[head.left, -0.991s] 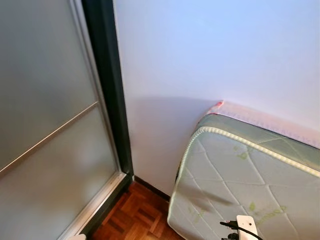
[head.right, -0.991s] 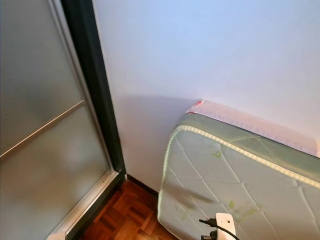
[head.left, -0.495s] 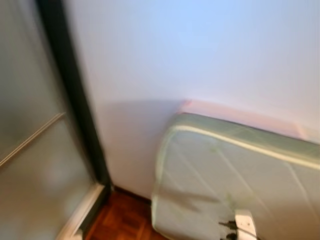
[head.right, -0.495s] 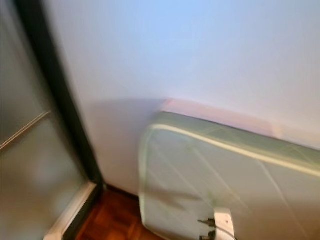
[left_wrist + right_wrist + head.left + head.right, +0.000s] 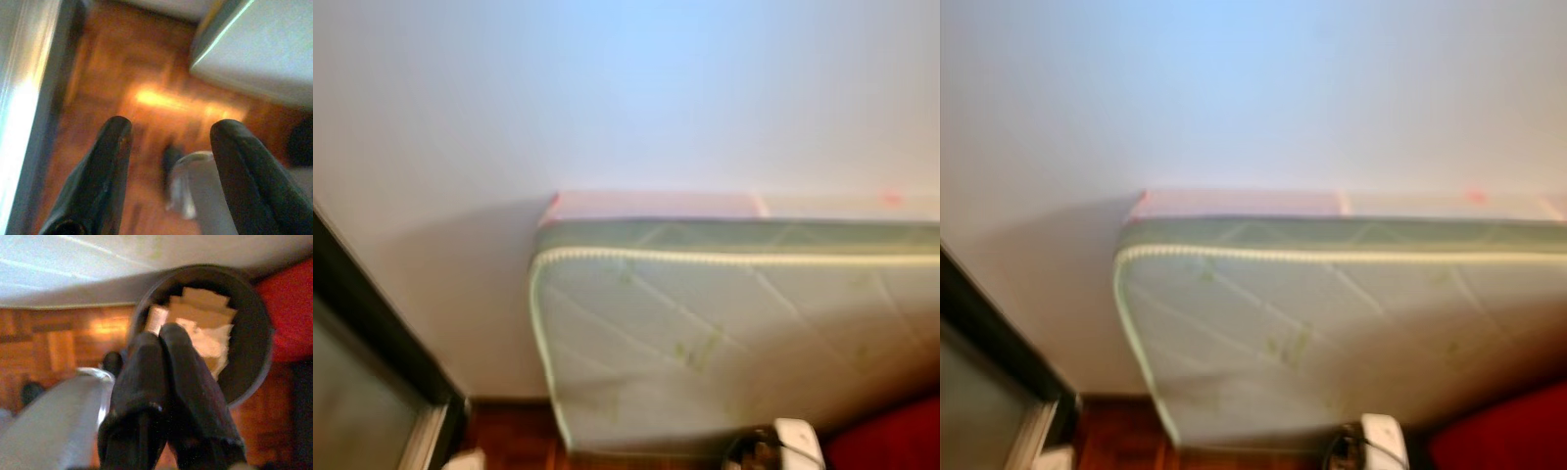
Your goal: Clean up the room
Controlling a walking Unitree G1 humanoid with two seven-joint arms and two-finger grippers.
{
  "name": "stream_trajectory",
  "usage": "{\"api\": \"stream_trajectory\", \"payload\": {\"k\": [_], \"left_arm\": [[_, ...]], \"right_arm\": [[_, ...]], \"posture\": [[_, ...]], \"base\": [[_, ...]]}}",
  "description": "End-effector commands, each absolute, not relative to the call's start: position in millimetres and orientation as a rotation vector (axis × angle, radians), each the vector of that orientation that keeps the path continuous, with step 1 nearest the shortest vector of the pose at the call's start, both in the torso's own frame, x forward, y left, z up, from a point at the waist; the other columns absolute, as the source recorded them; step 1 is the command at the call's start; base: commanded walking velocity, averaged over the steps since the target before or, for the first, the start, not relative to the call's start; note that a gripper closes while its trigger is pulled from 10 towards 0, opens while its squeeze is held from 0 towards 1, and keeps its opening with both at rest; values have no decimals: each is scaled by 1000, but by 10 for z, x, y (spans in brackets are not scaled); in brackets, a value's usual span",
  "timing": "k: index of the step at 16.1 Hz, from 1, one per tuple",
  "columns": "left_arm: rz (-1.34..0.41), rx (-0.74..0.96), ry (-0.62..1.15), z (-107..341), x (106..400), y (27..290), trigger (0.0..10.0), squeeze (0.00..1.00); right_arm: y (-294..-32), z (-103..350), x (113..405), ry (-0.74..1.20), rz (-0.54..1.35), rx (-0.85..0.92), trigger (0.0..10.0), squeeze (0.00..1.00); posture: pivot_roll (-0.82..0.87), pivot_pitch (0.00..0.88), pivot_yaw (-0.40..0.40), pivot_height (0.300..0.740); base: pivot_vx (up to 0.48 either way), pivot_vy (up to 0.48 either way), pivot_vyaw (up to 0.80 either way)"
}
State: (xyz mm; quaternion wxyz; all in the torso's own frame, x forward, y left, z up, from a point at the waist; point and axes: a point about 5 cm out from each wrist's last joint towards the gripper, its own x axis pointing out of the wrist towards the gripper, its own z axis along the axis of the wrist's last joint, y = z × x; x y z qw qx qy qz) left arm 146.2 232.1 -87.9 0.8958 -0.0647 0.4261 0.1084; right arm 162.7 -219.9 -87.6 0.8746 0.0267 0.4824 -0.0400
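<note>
A round dark bin (image 5: pixel 244 333) sits on the wood floor (image 5: pixel 49 342), holding scraps of brown card and pale paper (image 5: pixel 205 328). The right gripper (image 5: pixel 164 340) hangs above it with its two black fingers (image 5: pixel 183 382) pressed together, tips over the bin's near rim; nothing can be seen between them. Beyond the bin from this gripper runs the pale underside of a mattress (image 5: pixel 724 333), and to one side of the bin lies something red (image 5: pixel 288 308).

The left gripper (image 5: pixel 168 132) points down at the floor with its fingers (image 5: pixel 105 171) spread wide apart and empty. Under its tips stands a pale, blurred part of the robot, too smeared to tell. On one side of this gripper runs a door track (image 5: pixel 29 107); on the other, further off, a corner of the mattress.

In the eye views, blurred, the quilted green-white mattress leans on its edge against a white wall (image 5: pixel 626 88), with a dark door frame (image 5: pixel 372 323) well to the left.
</note>
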Motion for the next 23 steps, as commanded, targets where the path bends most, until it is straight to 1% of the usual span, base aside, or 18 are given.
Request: {"api": "stream_trajectory", "payload": {"k": [1, 11, 15, 19, 23], "left_arm": [[120, -14, 809, -693, 1927, 2243, 10000, 0], [134, -12, 802, -684, 1930, 2274, 10000, 0], [127, -6, 804, -689, 1928, 2254, 10000, 0], [119, -2, 805, -695, 1923, 2236, 10000, 0], [112, 2, 807, -703, 1923, 2204, 10000, 0]], "right_arm": [[-1872, -836, 1813, 874, -175, 309, 10000, 0], [-1836, -850, 1798, 887, -165, 314, 10000, 0], [-1896, -858, 1766, 895, -168, 309, 10000, 0], [-1960, -837, 1777, 866, -173, 323, 10000, 0], [-2007, -835, 1774, 881, -169, 311, 10000, 0]], "posture": [[7, 173, 0, 740], [17, 171, 1, 740], [18, 170, -3, 740], [18, 174, -7, 740], [18, 174, -12, 740]], "base": [[0, 0, -756], [0, 0, -757], [0, 0, -758], [0, 0, 0], [0, 0, 0]]}}
